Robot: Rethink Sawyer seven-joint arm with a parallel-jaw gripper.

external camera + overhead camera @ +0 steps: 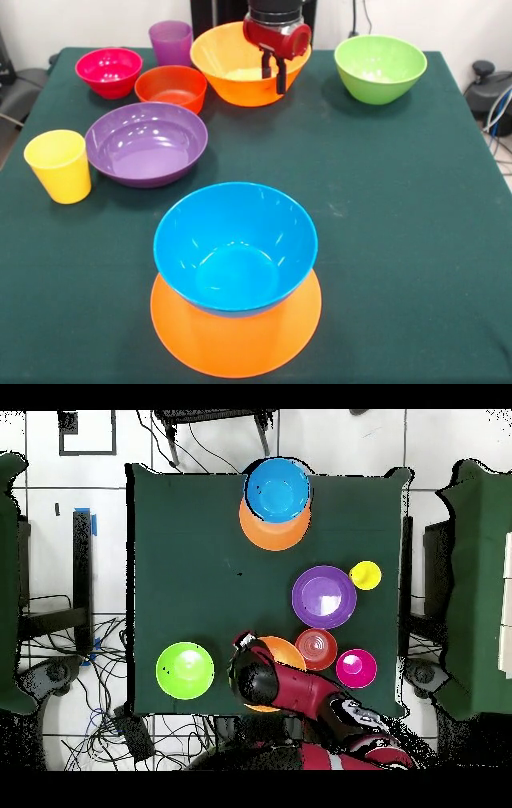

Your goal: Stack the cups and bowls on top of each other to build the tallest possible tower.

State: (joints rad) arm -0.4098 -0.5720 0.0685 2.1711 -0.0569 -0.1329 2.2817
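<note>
Gripper (273,74) over large orange bowl (228,70); orange-red bowl (170,86), purple cup (170,40) beside

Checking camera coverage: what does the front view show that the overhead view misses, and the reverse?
Only front: the purple cup behind the orange-red bowl, and the tool hanging over the upright orange bowl's rim. Only overhead: chairs round the table. Both: blue bowl on the inverted orange bowl, green bowl, yellow cup.

A robotics lab is showing here: a green-covered bench (200,534) is standing on a pale tiled floor (60,494), with loose cables (95,649) trailing beside it and the robot arm (320,704) reaching over its edge.
</note>
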